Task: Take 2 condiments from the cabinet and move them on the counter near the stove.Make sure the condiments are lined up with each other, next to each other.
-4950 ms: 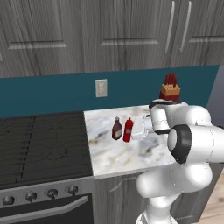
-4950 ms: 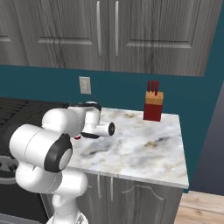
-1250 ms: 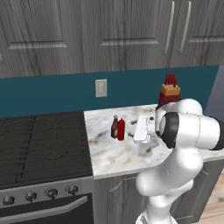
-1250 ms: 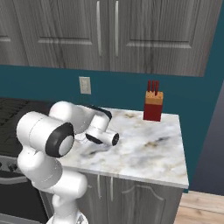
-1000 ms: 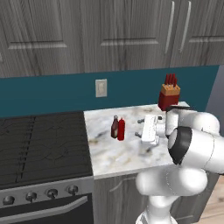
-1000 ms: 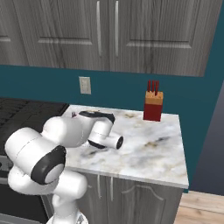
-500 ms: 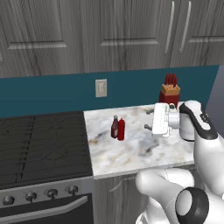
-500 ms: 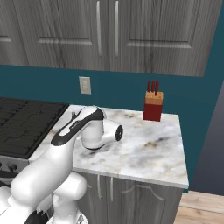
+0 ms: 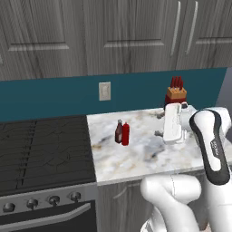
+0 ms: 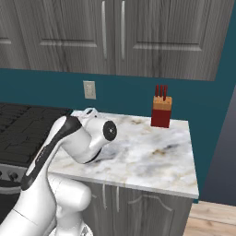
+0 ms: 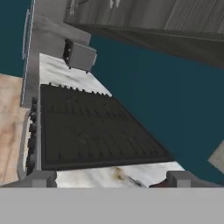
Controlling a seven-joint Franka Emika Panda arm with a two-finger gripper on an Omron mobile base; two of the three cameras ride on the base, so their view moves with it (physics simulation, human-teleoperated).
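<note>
Two condiments standing upright on the marble table [image 9: 136, 158], toward its left part, near the stove [image 9: 43, 145]: slim red squeeze bottle [image 9: 125, 134] and slender dark brown bottle [image 9: 118, 132], touching or just beside each other, brown one on the stove side and slightly farther back. Both clear of the gripper [image 9: 159, 124], which hangs over the table to the right of the bottles, well apart from them, pointing leftward toward the stove. Fingers [image 11: 41, 178] spread wide, nothing between them; in the hand view, two tips rising far apart at the bottom edge, with marble and a sliver of red just between them, too small to identify surely. Beyond, in that same view, black cooktop grates stretching away, another stretch of marble and a grey boxy appliance [image 11: 80, 55] at the far end, teal wall along the right. Tan knife block [image 9: 176, 94] with red handles at the back of the table against the teal backsplash, behind the white arm [image 9: 210, 142]. White wall outlet [image 9: 104, 91] on the backsplash above the bottles. Grey panelled cabinet doors [image 9: 127, 36] overhead. In the right base view, arm's bulky white link lying low across the left part of the table, hiding the bottles; knife block standing at the rear, rest of the marble bare. Oven knobs [image 9: 54, 200] lined along the stove front below the cooktop.
</note>
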